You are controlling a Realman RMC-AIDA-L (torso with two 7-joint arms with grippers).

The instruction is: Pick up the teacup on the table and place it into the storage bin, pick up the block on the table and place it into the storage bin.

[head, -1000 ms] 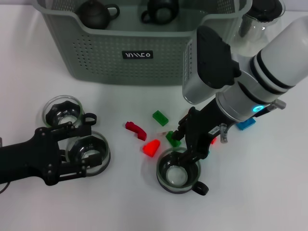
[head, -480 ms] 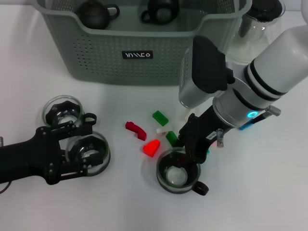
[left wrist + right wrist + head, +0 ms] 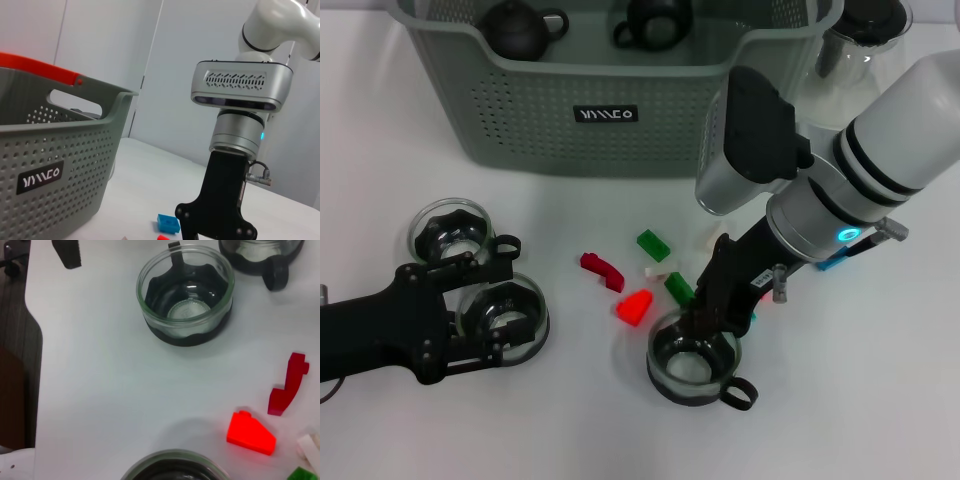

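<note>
Right gripper [image 3: 705, 322] down at the rim of the teacup [image 3: 692, 360], which sits in front of the storage bin [image 3: 610, 95]; its jaws are closing. Left gripper [image 3: 490, 300] idles beside that bin's front-left cups, jaws released.

Grey-green perforated storage bin [image 3: 570, 110], bright red block [image 3: 635, 307], blue block [image 3: 168, 223]

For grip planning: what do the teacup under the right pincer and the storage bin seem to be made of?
Teacup: apparently clear glass in a dark, matte sleeve; its base shows through. Storage bin: likely moulded grey-green plastic, matte, with perforated walls. Right pincer sits at the cup's rim.
</note>
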